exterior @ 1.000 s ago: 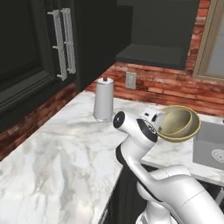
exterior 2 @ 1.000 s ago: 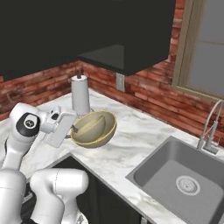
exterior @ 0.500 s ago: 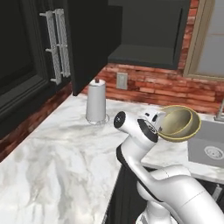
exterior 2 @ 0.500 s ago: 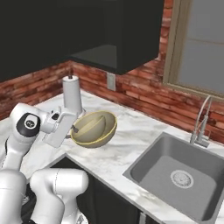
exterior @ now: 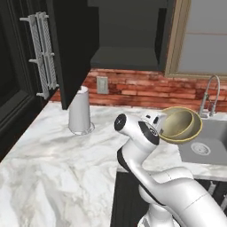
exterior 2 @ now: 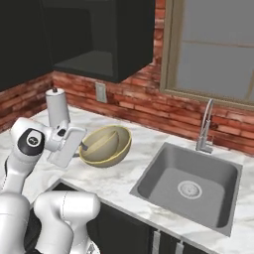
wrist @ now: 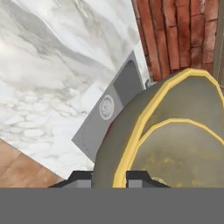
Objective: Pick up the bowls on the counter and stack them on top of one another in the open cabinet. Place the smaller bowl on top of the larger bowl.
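Holding a bowl (exterior 2: 105,145) by its rim, the gripper (exterior 2: 83,147) kept it tilted in the air above the counter (exterior: 40,168).

The 2 fingers were pinched on the yellow rim, 1 on each side of the wall, as the hand view showed. The bowl hung beside the sink (exterior 2: 191,182), below the open cabinet (exterior: 126,40). A paper towel roll (exterior: 80,110) stood near the brick wall (exterior 2: 149,106).
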Controlling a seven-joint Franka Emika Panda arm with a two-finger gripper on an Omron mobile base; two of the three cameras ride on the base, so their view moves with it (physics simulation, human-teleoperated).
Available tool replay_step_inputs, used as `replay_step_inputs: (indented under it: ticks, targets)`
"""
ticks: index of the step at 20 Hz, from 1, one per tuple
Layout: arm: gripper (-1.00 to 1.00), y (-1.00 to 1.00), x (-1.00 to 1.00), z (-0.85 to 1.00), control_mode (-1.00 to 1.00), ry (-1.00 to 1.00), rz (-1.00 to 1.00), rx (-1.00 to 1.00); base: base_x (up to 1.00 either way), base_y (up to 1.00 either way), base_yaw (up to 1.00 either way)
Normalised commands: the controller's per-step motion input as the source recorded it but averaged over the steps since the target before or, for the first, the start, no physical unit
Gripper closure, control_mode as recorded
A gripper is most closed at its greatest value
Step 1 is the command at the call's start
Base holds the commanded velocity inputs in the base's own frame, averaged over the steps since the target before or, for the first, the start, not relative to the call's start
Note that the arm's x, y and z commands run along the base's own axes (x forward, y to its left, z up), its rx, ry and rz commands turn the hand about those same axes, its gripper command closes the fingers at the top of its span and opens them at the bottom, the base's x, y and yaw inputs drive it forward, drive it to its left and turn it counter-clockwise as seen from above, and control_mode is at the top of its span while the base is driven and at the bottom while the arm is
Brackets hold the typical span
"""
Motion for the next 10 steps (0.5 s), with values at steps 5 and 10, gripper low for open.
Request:
replay_step_inputs:
  ticks: [5, 10]
  targets:
    - [1.00, 0.00, 0.00, 0.00, 1.00, 0.00, 0.00, 0.00, 0.76, 0.25, -0.37]
    - [1.00, 0.00, 0.00, 0.00, 1.00, 0.00, 0.00, 0.00, 0.76, 0.41, -0.29]
